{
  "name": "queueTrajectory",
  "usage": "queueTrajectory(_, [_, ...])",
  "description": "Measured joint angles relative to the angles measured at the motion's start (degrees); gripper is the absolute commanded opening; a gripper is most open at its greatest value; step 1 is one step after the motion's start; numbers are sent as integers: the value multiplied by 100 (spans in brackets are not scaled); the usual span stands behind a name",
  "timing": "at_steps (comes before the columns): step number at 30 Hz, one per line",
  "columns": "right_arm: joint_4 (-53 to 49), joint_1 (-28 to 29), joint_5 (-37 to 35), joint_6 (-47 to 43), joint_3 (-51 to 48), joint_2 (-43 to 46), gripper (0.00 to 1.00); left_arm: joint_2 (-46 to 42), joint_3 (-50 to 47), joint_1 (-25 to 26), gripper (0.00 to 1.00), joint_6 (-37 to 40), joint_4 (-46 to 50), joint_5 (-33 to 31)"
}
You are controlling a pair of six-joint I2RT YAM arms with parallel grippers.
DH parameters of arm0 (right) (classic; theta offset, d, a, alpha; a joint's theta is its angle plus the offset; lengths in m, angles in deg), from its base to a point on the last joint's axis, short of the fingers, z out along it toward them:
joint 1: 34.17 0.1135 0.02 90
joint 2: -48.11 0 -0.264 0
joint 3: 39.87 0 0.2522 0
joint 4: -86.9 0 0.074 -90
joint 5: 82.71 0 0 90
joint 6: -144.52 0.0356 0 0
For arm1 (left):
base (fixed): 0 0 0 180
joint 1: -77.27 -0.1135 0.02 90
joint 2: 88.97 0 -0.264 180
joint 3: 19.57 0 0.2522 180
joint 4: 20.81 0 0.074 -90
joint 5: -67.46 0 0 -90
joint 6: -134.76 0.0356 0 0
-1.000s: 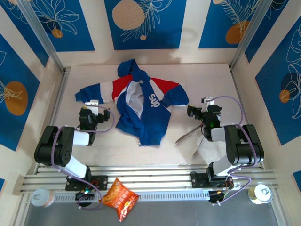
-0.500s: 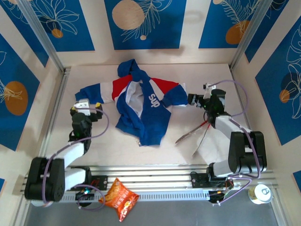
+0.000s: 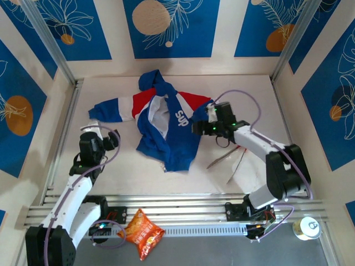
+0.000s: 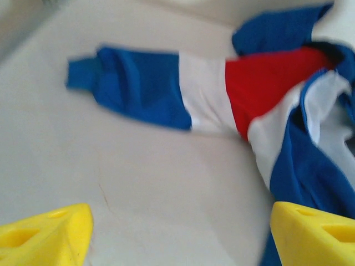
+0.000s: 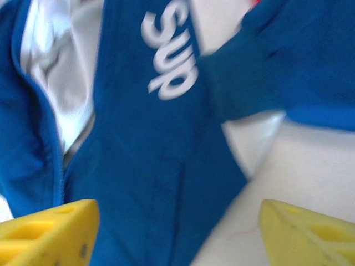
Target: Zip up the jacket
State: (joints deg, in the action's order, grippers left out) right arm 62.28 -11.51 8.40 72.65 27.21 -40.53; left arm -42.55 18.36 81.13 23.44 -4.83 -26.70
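Right wrist shows the right hand (image 5: pixel 176 224) spread empty over the jacket (image 5: pixel 150 160); left hand (image 4: pixel 180 224) equally spread, empty.

Top external camera: high, behind arm bases (image 3: pixel 247 210), looking down over whole table (image 3: pixel 249 88), jacket (image 3: pixel 166 127) mid-frame. Left wrist camera: low, close, facing across bare table toward striped sleeve (image 4: pixel 166 94); own yellow fingertips (image 4: pixel 50 233) in bottom corners. Right wrist camera: very close, blurred, apparently tilted steeply down on white lettering (image 5: pixel 169 52). All three views share jacket.
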Motion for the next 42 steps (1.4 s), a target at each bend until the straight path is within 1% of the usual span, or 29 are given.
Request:
queueTrajectory(2, [-85, 236, 125, 74, 136, -422, 48, 44, 0, 0, 61, -304, 313, 348])
queueTrajectory(3, [-146, 341, 219, 118, 249, -682, 44, 74, -2, 0, 56, -457, 417, 568])
queueTrajectory(5, [-284, 494, 372, 188, 507, -1130, 37, 168, -26, 2, 50, -732, 472, 1058])
queueTrajectory(6, [-376, 573, 442, 192, 695, -1390, 34, 229, -52, 4, 48, -868, 466, 1305])
queueTrajectory(8, [-551, 684, 520, 212, 1058, -1799, 31, 380, -120, 66, 48, -1121, 461, 1694])
queueTrajectory(11, [-793, 772, 599, 199, 1587, -2258, 30, 608, -164, 404, 50, -1379, 520, 1965])
queueTrajectory(14, [-903, 787, 645, 199, 1871, -2406, 31, 732, -155, 1075, 54, -1582, 557, 1952])
queueTrajectory(16, [-966, 798, 645, 199, 1932, -2411, 31, 887, -81, 1593, 61, -1681, 557, 1821])
queueTrajectory(20, [-1032, 809, 645, 199, 1954, -2411, 32, 1532, 354, 2413, 65, -1836, 481, 1449])
queueTrajectory(22, [-1071, 809, 647, 201, 1954, -2411, 32, 2055, 695, 2673, 68, -1888, 382, 1255])
queueTrajectory(25, [-1084, 809, 662, 219, 1945, -2411, 32, 2885, 1257, 2922, 73, -1974, 251, 1010])
queueTrajectory(30, [-1091, 809, 686, 223, 1888, -2411, 32, 4186, 2138, 3274, 75, -2133, 31, 704])
queueTrajectory(33, [-1108, 809, 686, 221, 1888, -2411, 33, 4811, 2406, 3397, 75, -2302, -153, 662])
queueTrajectory(35, [-1123, 809, 684, 219, 1888, -2411, 33, 5086, 2481, 3416, 70, -2378, -260, 619])
queueTrajectory(37, [-1113, 789, 684, 212, 1858, -2409, 32, 5132, 2557, 3416, 62, -2476, -398, 612])
queueTrajectory(40, [-1086, 695, 715, 212, 1775, -2374, 32, 5106, 2426, 3386, 36, -2603, -490, 586])
queueTrajectory(42, [-1088, 560, 780, 221, 1690, -2321, 32, 4868, 2033, 3283, 17, -2710, -651, 597])
